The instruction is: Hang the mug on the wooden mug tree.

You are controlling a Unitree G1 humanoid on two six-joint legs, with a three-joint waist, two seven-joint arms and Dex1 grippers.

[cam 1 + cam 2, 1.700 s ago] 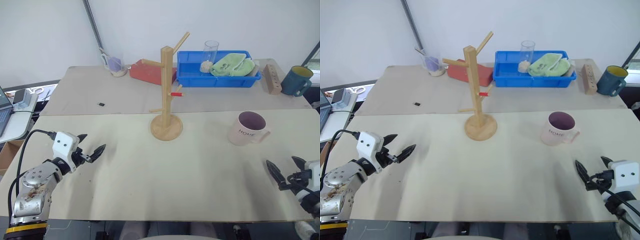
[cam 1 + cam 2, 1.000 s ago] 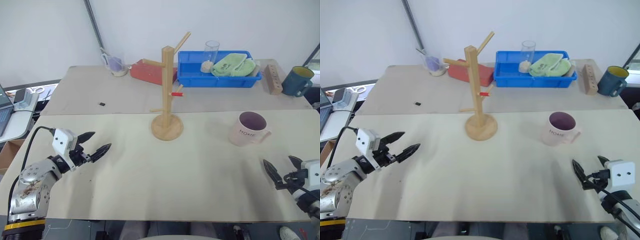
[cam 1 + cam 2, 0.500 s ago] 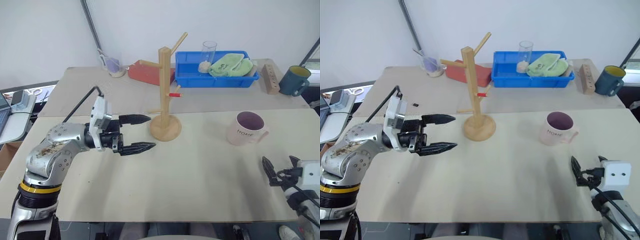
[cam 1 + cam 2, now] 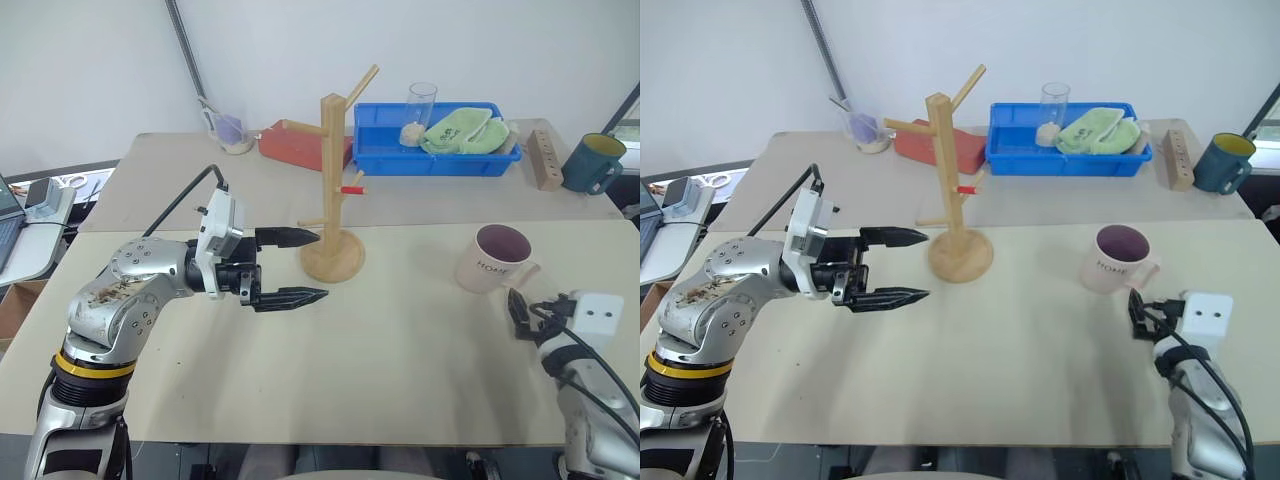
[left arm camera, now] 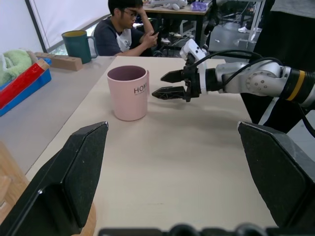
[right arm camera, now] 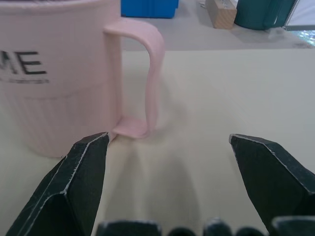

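Right pincer (image 4: 522, 310) wide, level, beside the mug (image 4: 493, 258) (apart); left pincer (image 4: 305, 266) wide, level, pointing right.

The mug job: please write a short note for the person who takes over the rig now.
Left claw: open, holds nothing, beside the wooden mug tree.
Right claw: open, holds nothing, close before the mug, facing its handle, not touching.
The mug stands upright on the table, right of the tree.
Done: nothing grasped yet.
Left: grip the mug, lift it, hang its handle on a peg.
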